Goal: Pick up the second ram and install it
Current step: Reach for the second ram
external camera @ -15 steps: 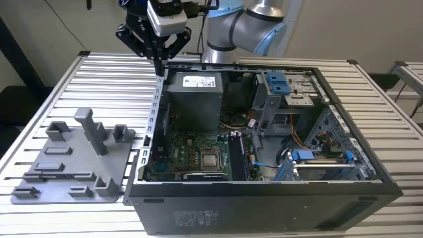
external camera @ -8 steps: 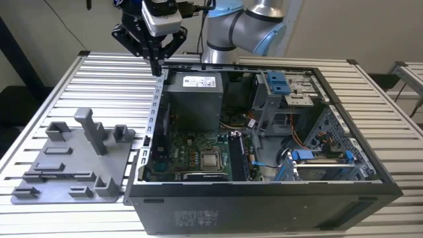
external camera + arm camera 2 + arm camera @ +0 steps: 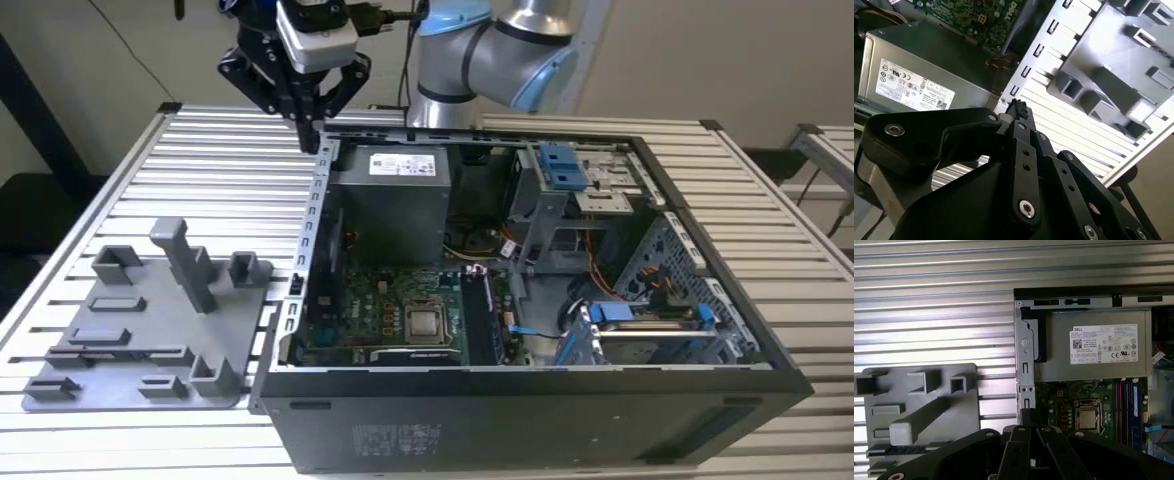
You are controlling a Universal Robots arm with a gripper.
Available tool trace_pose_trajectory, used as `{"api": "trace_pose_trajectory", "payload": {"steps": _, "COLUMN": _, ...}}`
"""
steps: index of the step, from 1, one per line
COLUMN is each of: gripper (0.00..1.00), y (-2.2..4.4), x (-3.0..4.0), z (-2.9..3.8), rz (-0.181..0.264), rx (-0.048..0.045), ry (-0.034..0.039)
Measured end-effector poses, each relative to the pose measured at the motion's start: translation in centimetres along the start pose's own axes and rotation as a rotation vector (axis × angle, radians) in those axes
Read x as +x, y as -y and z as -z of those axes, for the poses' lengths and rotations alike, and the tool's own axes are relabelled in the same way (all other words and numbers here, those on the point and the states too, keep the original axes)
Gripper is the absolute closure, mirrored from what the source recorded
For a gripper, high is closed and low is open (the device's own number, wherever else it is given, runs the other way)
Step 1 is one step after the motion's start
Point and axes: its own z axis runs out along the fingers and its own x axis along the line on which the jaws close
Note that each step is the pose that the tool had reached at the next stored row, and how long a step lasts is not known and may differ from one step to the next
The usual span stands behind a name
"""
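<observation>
My gripper point(image 3: 311, 140) hangs above the open computer case's point(image 3: 534, 400) far corner at the exterior view's left, beside the grey power supply point(image 3: 387, 205). Its black fingers point(image 3: 1016, 107) are pressed together with nothing between them, as the first wrist view also shows point(image 3: 1026, 416). A long thin dark strip that looks like the second ram point(image 3: 120, 351) stands on edge in a long slot of the grey fixture plate point(image 3: 147, 300), well away from the gripper. In the first wrist view, that strip point(image 3: 904, 450) runs along the plate. The motherboard's memory slots point(image 3: 478, 315) lie right of the processor socket point(image 3: 427, 322).
The case lies open on a ribbed metal table point(image 3: 80, 210). An upright post point(image 3: 180, 260) and several blocks rise from the fixture plate. A blue-latched drive cage point(image 3: 567, 170) and cables fill the case's right side. The arm's base point(image 3: 447, 100) stands behind the case.
</observation>
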Motion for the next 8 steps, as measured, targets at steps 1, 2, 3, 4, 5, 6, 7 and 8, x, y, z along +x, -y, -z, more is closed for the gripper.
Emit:
{"api": "trace_pose_trajectory", "payload": {"steps": 1, "gripper": 0.89, "y": 0.01, "x": 0.07, "z": 0.00, "rz": 0.000, "rx": 0.0000, "ry": 0.0000}}
{"api": "trace_pose_trajectory", "payload": {"steps": 2, "gripper": 0.89, "y": 0.01, "x": 0.14, "z": 0.00, "rz": 0.000, "rx": 0.0000, "ry": 0.0000}}
{"api": "trace_pose_trajectory", "payload": {"steps": 3, "gripper": 0.89, "y": 0.02, "x": 0.21, "z": 0.01, "rz": 0.000, "rx": 0.0001, "ry": 0.0000}}
{"api": "trace_pose_trajectory", "payload": {"steps": 4, "gripper": 0.89, "y": 0.02, "x": 0.28, "z": 0.00, "rz": 0.000, "rx": 0.0000, "ry": 0.0000}}
{"api": "trace_pose_trajectory", "payload": {"steps": 5, "gripper": 0.89, "y": 0.02, "x": 0.35, "z": 0.01, "rz": 0.000, "rx": 0.0000, "ry": 0.0000}}
{"api": "trace_pose_trajectory", "payload": {"steps": 6, "gripper": 0.89, "y": 0.03, "x": 0.42, "z": 0.01, "rz": 0.000, "rx": 0.0000, "ry": 0.0000}}
{"api": "trace_pose_trajectory", "payload": {"steps": 7, "gripper": 0.89, "y": 0.03, "x": 0.48, "z": 0.01, "rz": 0.000, "rx": 0.0000, "ry": 0.0000}}
{"api": "trace_pose_trajectory", "payload": {"steps": 8, "gripper": 0.89, "y": 0.04, "x": 0.55, "z": 0.01, "rz": 0.000, "rx": 0.0000, "ry": 0.0000}}
